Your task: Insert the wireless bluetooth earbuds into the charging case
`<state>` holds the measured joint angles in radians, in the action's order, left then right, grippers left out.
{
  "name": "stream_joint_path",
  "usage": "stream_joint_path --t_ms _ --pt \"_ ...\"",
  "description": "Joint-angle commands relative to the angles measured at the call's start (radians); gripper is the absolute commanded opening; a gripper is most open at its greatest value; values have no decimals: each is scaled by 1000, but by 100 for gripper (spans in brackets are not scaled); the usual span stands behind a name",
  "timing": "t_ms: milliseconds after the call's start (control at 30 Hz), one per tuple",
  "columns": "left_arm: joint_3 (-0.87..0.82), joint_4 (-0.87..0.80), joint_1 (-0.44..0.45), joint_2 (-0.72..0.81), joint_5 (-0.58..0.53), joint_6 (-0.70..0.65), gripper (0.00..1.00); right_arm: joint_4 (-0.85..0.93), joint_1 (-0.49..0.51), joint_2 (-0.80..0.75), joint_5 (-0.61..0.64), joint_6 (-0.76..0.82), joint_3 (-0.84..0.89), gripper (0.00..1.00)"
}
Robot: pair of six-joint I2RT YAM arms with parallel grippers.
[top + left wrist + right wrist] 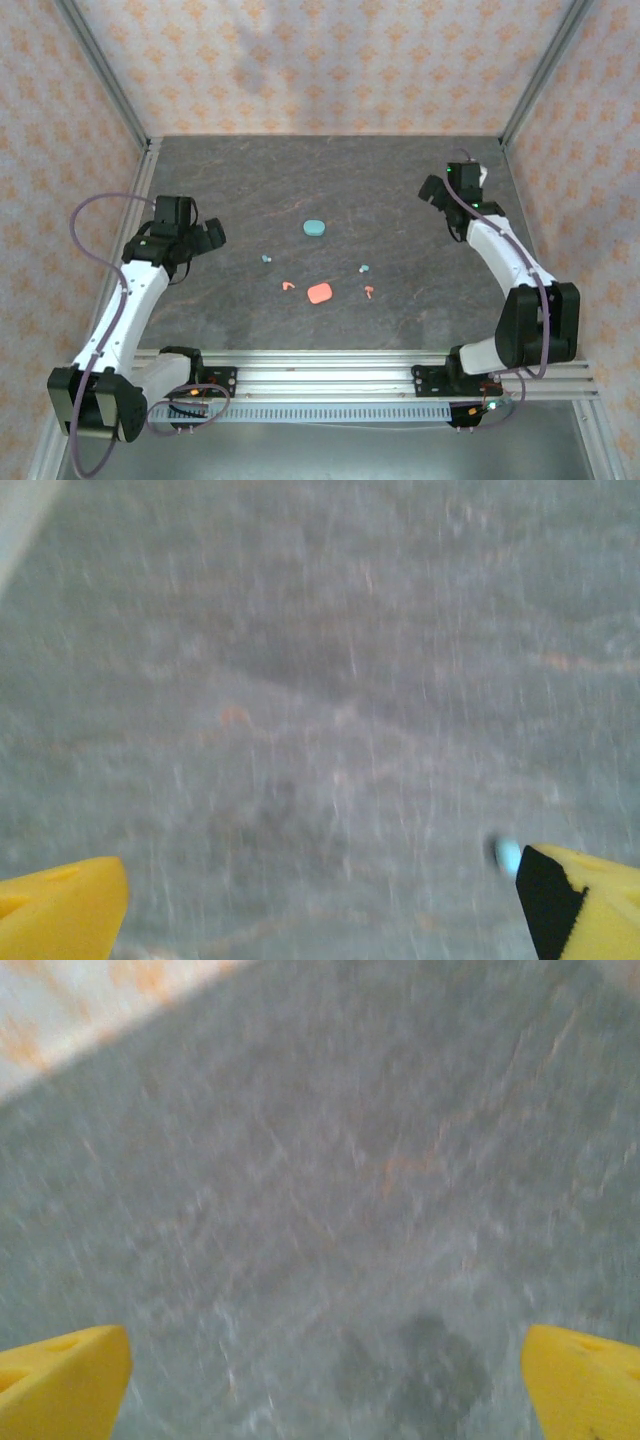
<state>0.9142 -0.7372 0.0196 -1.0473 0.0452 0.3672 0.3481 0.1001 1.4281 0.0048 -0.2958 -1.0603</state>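
Stretching from the near rail to the far wall, the grey stone-patterned table (400, 190) carries everything. The left arm (130, 300) rises along the left side. Its left gripper (208, 236) hangs over bare table, well apart from the small items in the middle, with the claw spread wide. In the left wrist view its yellow fingers (60, 910) sit at the two lower corners with nothing between them. The right arm (500, 250) bends up the right side to the right gripper (437, 190), toward the far right. Its claw is also spread apart and holds nothing, and its yellow fingertips (60, 1385) stand wide in the right wrist view.

Near the table's middle lies the teal case (315, 228), with the salmon case (320, 293) nearer the arms. All four earbuds lie loose on the table, outside both cases:
- The left teal earbud (266, 259) is left of the teal case and a little nearer.
- The right teal earbud (364, 269) is off to the right.
- The left pink earbud (288, 287) lies just left of the salmon case.
- The right pink earbud (369, 291) lies to its right.

In the left wrist view, a blurred teal earbud (508, 855) lies just beside the right-hand finger.
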Motion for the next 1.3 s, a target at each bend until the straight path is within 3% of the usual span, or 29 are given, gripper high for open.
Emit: stream_joint_path --t_ms 0,133,333,533,700,867,1267 --pt "-47 -192 2 59 138 96 100 255 90 34 -4 -46 -40 100" --pt "-140 -183 33 142 220 204 100 334 239 101 -37 -66 -120 92" --pt "-199 -125 219 177 160 315 99 473 499 230 -65 -76 -275 84" --pt "-182 -92 317 92 126 328 98 531 652 331 -128 -101 -358 73" --pt "-170 -57 371 47 108 340 98 576 730 391 -162 -104 -389 70" --pt "-159 -26 436 -25 105 347 98 585 778 416 -183 -111 -382 74" --pt "-108 8 582 -167 44 400 100 620 813 521 -237 -55 -430 80"
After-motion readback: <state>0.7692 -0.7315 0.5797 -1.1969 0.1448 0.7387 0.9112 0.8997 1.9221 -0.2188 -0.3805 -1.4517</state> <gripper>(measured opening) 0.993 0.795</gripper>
